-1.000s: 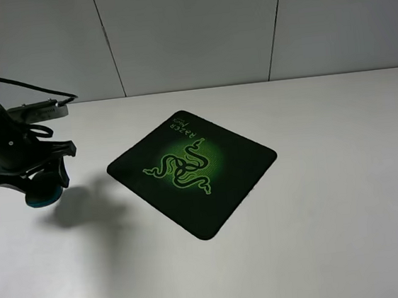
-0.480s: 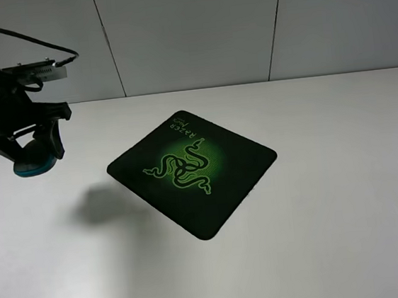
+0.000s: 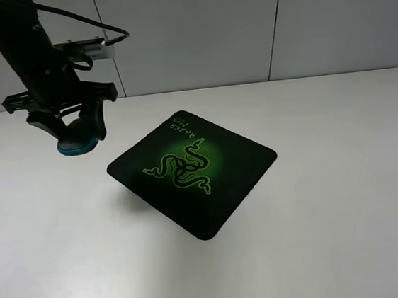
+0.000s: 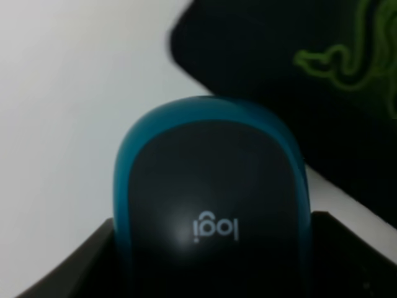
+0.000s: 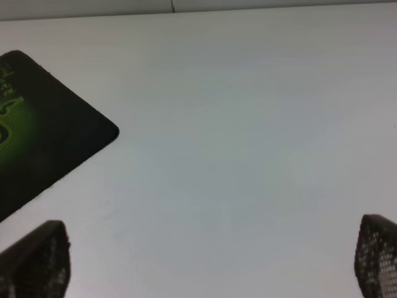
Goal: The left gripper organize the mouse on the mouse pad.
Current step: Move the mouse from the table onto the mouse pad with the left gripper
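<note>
My left gripper [image 3: 72, 130] hangs above the table, left of the mouse pad [image 3: 192, 169], and is shut on the mouse [image 3: 78, 142]. The mouse has a dark grey top and teal sides; in the left wrist view the mouse [image 4: 211, 192] fills the frame between the dark fingers, with the pad's corner [image 4: 267, 68] beyond it. The black pad with its green snake emblem lies flat mid-table, turned like a diamond. My right gripper [image 5: 211, 264] stands open over bare table, its fingertips [image 5: 37, 261] at the frame's lower corners, and it does not show in the exterior view.
The white table [image 3: 336, 234] spreads around the pad. A pale panelled wall [image 3: 193, 28] rises behind the table's far edge. A black cable [image 3: 78, 19] and a grey bracket [image 3: 89, 48] trail from the left arm.
The left arm has lifted the mouse off the table and carried it up and to the right, toward the pad. The pad has not moved.
</note>
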### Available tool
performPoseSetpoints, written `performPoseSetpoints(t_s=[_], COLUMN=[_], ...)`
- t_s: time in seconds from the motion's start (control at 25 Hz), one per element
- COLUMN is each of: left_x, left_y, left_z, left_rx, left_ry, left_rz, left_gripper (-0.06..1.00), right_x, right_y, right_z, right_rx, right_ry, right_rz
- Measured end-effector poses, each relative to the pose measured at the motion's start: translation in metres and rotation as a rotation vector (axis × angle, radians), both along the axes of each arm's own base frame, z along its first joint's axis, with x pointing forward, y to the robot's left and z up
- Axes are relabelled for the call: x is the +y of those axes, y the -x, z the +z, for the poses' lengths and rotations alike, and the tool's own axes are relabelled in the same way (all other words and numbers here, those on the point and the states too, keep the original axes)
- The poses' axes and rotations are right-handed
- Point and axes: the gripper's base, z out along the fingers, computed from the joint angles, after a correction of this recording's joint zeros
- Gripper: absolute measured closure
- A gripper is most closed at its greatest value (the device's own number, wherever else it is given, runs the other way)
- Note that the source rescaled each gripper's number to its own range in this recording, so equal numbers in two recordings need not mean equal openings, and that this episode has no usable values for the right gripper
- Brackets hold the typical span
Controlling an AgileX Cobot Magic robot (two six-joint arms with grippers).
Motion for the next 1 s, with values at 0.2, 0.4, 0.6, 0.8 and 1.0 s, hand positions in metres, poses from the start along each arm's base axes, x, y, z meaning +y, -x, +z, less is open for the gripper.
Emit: performPoseSetpoints(t_s=[0.2, 0.4, 0.6, 0.8, 1.0], left_x=[-0.043, -0.082, -0.112, -0.130, -0.139], left_y=[-0.008, -0.014, -0.018, -0.020, -0.024], left_z=[-0.012, -0.031, -0.051, -0.075, -0.091], left_rx=[0.008, 0.017, 0.016, -0.015, -0.054], left_ry=[-0.003, -0.008, -0.008, -0.014, 0.001], left_rz=[-0.088, -0.164, -0.218, -0.263, -0.300], left_gripper=[0.94, 0.94, 0.94, 0.94, 0.94], right_x=[0.000, 0.000, 0.000, 0.000, 0.000], right_y=[0.000, 0.000, 0.000, 0.000, 0.000], right_z=[0.000, 0.000, 0.000, 0.000, 0.000], right_rx=[0.000, 0.000, 0.000, 0.000, 0.000], right_ry=[0.000, 0.000, 0.000, 0.000, -0.001], right_rz=[0.000, 0.000, 0.000, 0.000, 0.000])
